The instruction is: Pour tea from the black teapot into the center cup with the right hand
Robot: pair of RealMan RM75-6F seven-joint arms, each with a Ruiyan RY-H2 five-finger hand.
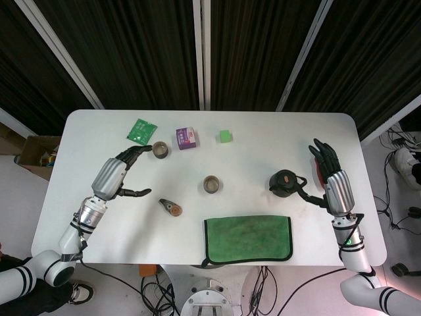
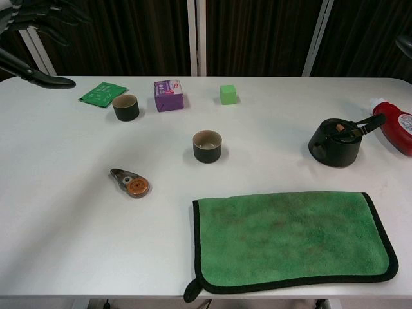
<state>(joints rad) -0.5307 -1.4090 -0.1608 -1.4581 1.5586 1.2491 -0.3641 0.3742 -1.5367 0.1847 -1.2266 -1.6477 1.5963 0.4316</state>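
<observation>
Sitting just left of right hand (image 1: 331, 179) fingers (image 1: 323, 154), black teapot (image 1: 284, 183)

The left arm reaches in from the desk (image 1: 99, 237)'s near left corner, forearm angled toward the far edge. The left robot hand (image 1: 126, 172) hangs over the left part of the desk, fingers spread and curved forward, thumb held apart below them, nothing in its grasp. The right arm rises from the near right corner, forearm nearly parallel to the right edge. The right robot hand (image 1: 327, 172) sits beside that edge, fingers extended toward the far side, thumb stretched inward, holding nothing.
</observation>
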